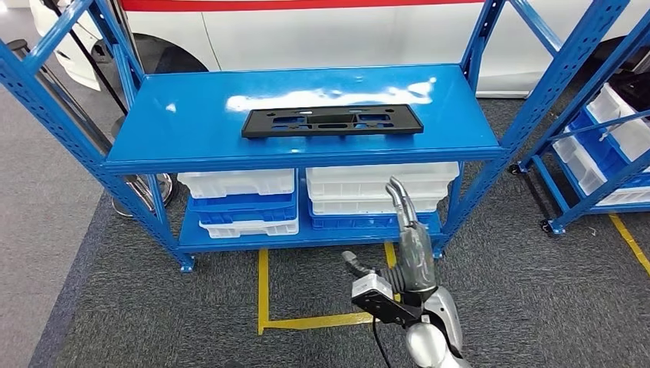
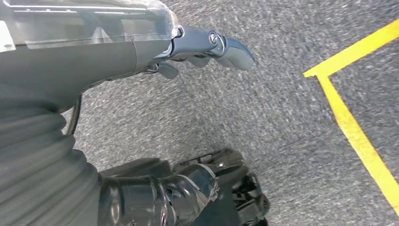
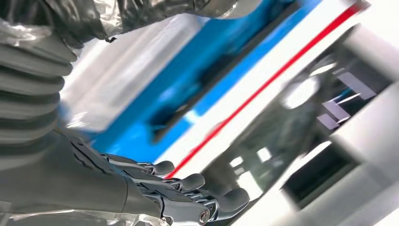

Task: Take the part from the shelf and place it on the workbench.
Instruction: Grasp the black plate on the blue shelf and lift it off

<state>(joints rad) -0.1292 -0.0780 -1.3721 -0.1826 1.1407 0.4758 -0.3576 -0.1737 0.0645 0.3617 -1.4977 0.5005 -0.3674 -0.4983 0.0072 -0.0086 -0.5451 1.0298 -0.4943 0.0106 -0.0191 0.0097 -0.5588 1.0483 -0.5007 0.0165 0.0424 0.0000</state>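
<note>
The part is a long flat black plastic plate with cut-outs. It lies flat near the middle of the blue shelf's top board. My right hand is raised in front of the shelf's lower level, below and in front of the part, fingers stretched out and holding nothing. In the right wrist view the same hand has its fingers apart, and the part is a dark blur on the blue board. My left hand hangs over the grey carpet with nothing in it.
White and blue bins are stacked on the lower shelf. A second blue rack with bins stands at the right. Yellow floor tape marks the carpet in front. A white car with a red stripe is behind the shelf.
</note>
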